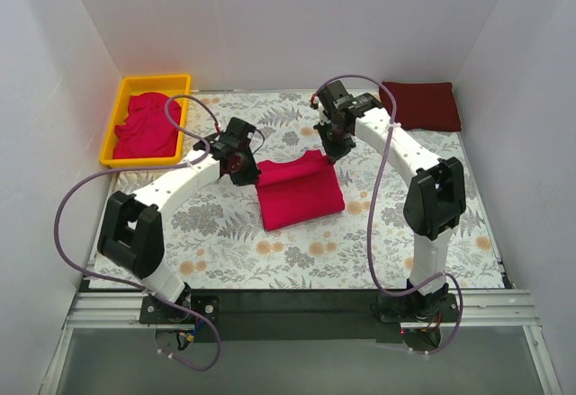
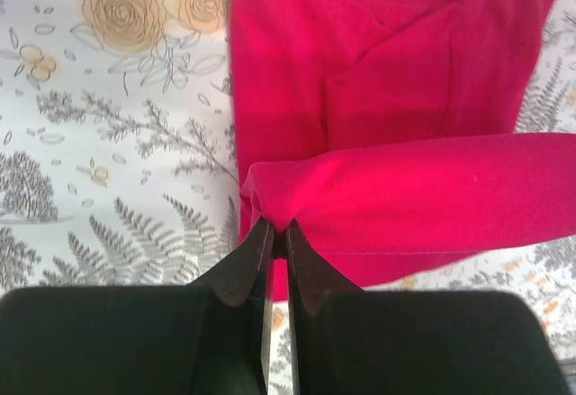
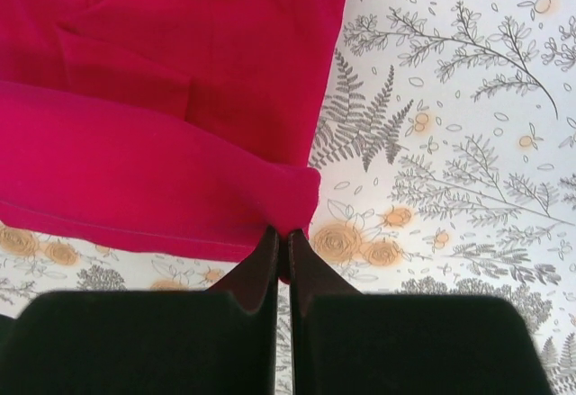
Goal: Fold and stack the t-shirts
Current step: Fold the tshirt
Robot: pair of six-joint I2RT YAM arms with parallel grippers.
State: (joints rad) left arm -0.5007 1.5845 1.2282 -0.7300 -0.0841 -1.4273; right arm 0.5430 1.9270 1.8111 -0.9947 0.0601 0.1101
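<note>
Crimson t-shirt (image 1: 301,195) sits mid-bench between the two arms, part-folded into a rough rectangle, skewed a bit to the bench edges. Soft matte knit, no print. Its near edge is lifted toward the far side in a rounded band spanning the full width. Left fingers (image 2: 247,269) are clamped on that band's left corner, right fingers (image 3: 301,273) on its right corner; both pairs are black, tapered and pressed nearly together with cloth bunched at the tips. The wrist views show this pinch, plus angular tucked-sleeve creases in the layer beneath the band. The top view doesn't show it: the wrist bodies cover the tips there. The bench (image 1: 297,260) has a pale cover with grey fern and tan rose print, lying flat. There is bare cover on the near side of the shirt toward the arm bases, and to either side of it. Only the top view shows the rest: a yellow plastic tray (image 1: 155,79) at far left with a crumpled crimson pile (image 1: 144,127) inside, a folded maroon t-shirt (image 1: 421,105) at far right by the back wall, both well apart from the held shirt. White walls (image 1: 270,17) close off three sides.
</note>
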